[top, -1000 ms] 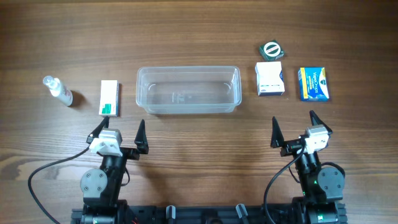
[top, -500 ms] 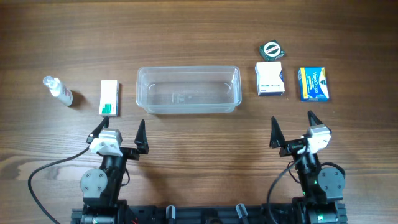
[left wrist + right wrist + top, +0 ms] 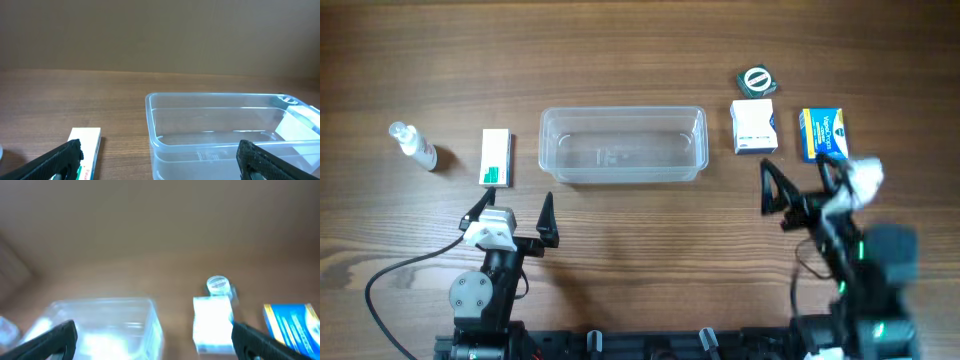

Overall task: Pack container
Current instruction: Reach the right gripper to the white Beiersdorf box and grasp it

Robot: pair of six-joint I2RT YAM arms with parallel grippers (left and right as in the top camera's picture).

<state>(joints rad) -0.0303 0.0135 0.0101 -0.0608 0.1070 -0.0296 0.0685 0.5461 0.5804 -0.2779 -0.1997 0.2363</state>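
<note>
Wood-grain table (image 3: 640,40) carries the clear container (image 3: 622,112) at its centre. Left gripper (image 3: 513,212) is spread wide, gripping nothing, just robot-side of the container's left corner. Right gripper (image 3: 798,182), equally wide and touching nothing, sits right of the container, below a white box (image 3: 754,127) and a blue box (image 3: 823,135).

A brown wood-grain table (image 3: 640,50) fills the view, evenly lit.

Most likely a robotics lab bench: a wood-grain worktop (image 3: 640,40) with two arm bases (image 3: 480,292) fixed to a black rail (image 3: 650,347) at its near edge, behind the jaws. Ahead of the jaws rises a plain brown backdrop (image 3: 160,35), perhaps a wall; the right wrist view is too blurred to confirm.
</note>
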